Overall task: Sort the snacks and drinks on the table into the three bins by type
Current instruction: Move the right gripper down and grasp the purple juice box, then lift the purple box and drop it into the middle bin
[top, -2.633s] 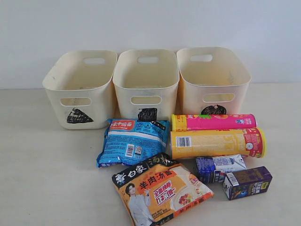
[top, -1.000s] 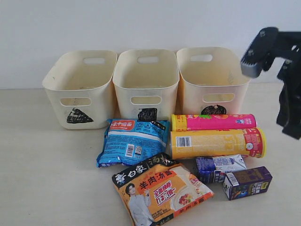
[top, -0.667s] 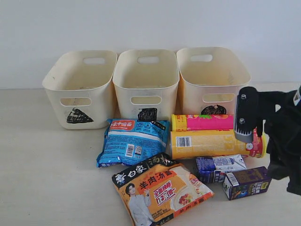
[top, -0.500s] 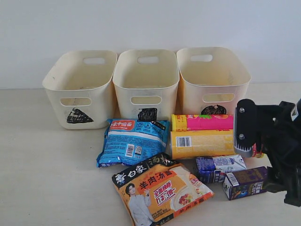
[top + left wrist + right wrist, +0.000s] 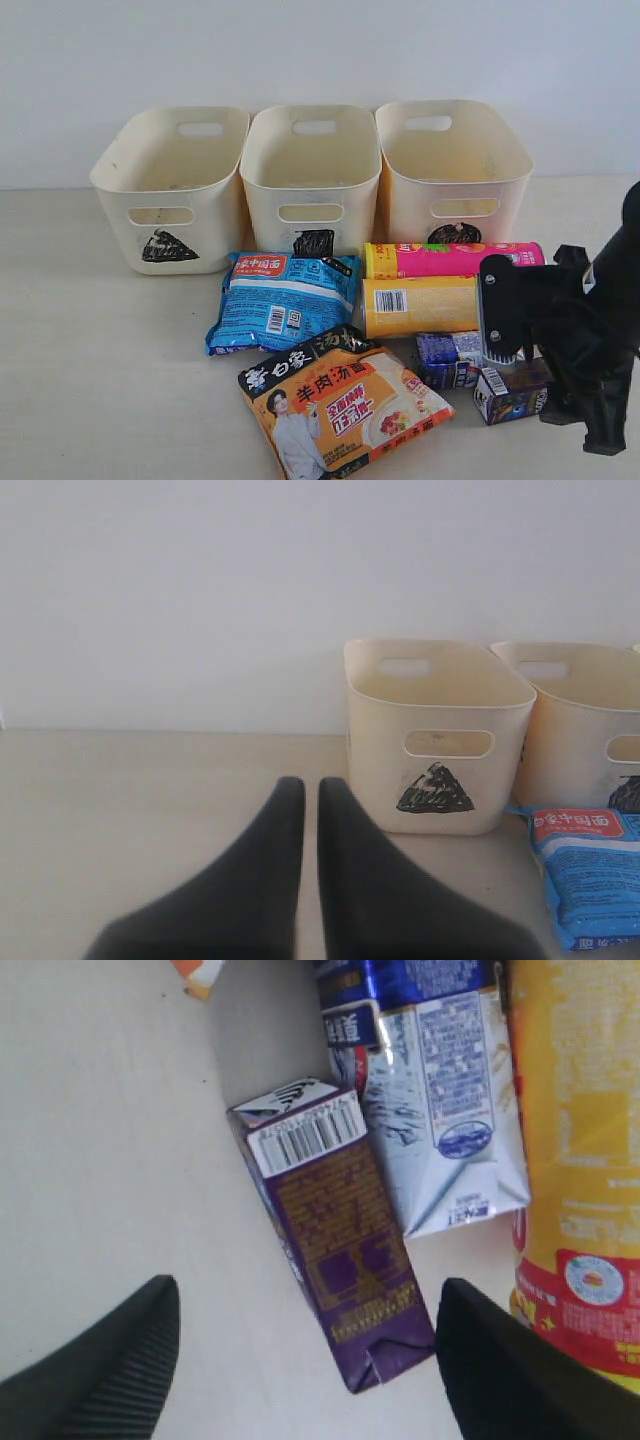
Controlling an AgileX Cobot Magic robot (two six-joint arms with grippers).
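Observation:
Three cream bins stand in a row at the back: triangle (image 5: 170, 190), square (image 5: 312, 175), circle (image 5: 452, 170). In front lie the blue noodle packet (image 5: 280, 300), the orange-black packet (image 5: 340, 405), the pink tube (image 5: 440, 258) and the yellow tube (image 5: 420, 305). My right gripper (image 5: 550, 390) hangs open over the dark purple carton (image 5: 510, 392), beside the blue-and-white carton (image 5: 448, 358). In the right wrist view the purple carton (image 5: 335, 1260) lies flat between the spread fingertips of the gripper (image 5: 307, 1290), untouched. My left gripper (image 5: 303, 785) is shut and empty, short of the triangle bin (image 5: 437, 740).
The right arm hides the right end of the yellow tube and part of the cartons in the exterior view. The yellow tube (image 5: 585, 1160) lies close beside one right finger. The left gripper does not show in the exterior view. Bare table (image 5: 90, 380) stretches at the left.
The right arm came in from the upper right, dropped and shifted left, so its open gripper now straddles the purple carton. The snacks, drinks and bins have not moved.

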